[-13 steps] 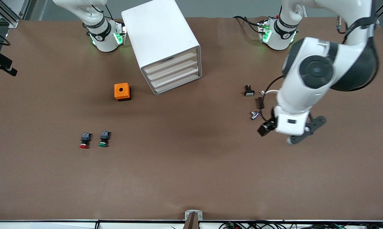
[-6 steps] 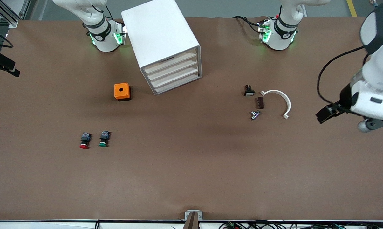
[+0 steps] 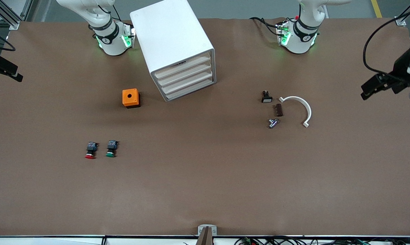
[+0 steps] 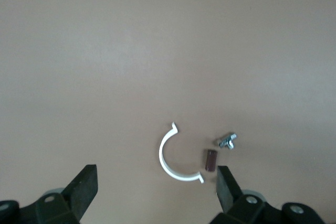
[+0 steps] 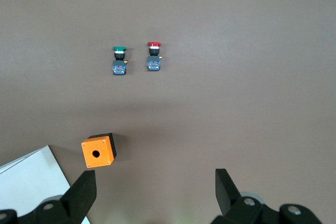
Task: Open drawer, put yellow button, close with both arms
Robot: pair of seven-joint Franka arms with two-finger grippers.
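All four drawers of the cabinet (image 3: 173, 47) look closed and no yellow button shows on the table, while the left gripper (image 4: 156, 191) and right gripper (image 5: 155, 191), both spread and empty, hang well away.

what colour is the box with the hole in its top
Orange, with a black base; the box shows best in the right wrist view.

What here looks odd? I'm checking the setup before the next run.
No yellow button shows anywhere; only the red button and green button. All four cabinet drawers are closed. Both grippers, left and right, are open and empty.
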